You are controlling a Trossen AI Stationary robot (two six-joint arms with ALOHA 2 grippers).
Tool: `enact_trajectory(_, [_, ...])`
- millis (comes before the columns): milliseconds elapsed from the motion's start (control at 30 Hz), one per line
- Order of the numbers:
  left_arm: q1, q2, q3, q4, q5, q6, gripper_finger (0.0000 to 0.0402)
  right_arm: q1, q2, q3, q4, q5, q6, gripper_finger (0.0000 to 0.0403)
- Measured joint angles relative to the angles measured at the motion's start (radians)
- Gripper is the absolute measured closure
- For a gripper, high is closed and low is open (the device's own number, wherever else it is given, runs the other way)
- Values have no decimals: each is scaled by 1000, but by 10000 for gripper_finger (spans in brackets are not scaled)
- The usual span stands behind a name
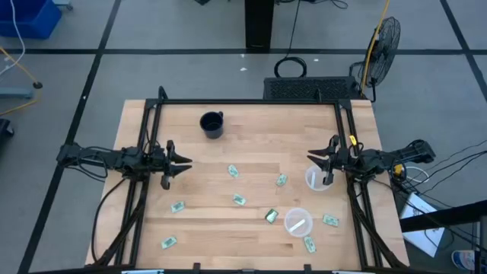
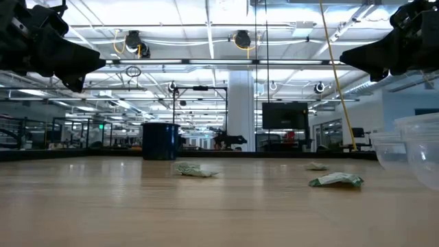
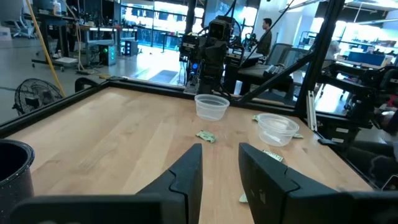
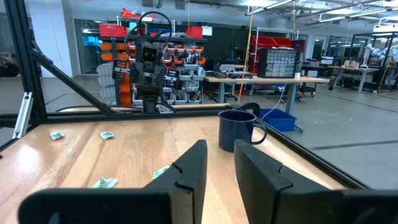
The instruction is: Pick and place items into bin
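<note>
Several small pale green and white packets lie flat and scattered on the wooden table, among them a packet at the middle [image 1: 233, 171], a packet toward the near left [image 1: 178, 206] and a packet at the near right [image 1: 310, 244]. Some show in the low view [image 2: 336, 180]. My left gripper [image 1: 183, 164] [image 3: 219, 149] hovers open and empty above the table's left side. My right gripper [image 1: 313, 158] [image 4: 219, 146] hovers open and empty above the right side, beside a clear plastic tub [image 1: 317, 180]. A second clear tub [image 1: 297, 221] stands nearer the front edge.
A black mug [image 1: 212, 124] stands upright at the far middle-left and also shows in the right wrist view [image 4: 239, 129]. A black metal frame [image 1: 251, 101] runs along the table's far edge and sides. A fan [image 1: 384, 38] stands on the floor beyond the far right corner.
</note>
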Motion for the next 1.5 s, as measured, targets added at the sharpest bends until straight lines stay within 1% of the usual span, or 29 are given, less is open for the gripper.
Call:
enact_trajectory(1100, [0, 0, 0, 0, -1, 14, 293, 0, 0, 0, 0, 0, 0, 328])
enact_trajectory(1133, [0, 0, 0, 0, -11, 35, 293, 0, 0, 0, 0, 0, 0, 328])
enact_trajectory(1233, [-1, 0, 0, 2, -87, 85, 293, 0, 0, 0, 0, 0, 0, 328])
enact_trajectory(1333, [-1, 0, 0, 22, -152, 77, 293, 0, 0, 0, 0, 0, 0, 328])
enact_trajectory(1400, [0, 0, 0, 43, -158, 54, 293, 0, 0, 0, 0, 0, 0, 328])
enact_trajectory(1500, [0, 0, 0, 105, -179, 103, 293, 0, 0, 0, 0, 0, 0, 328])
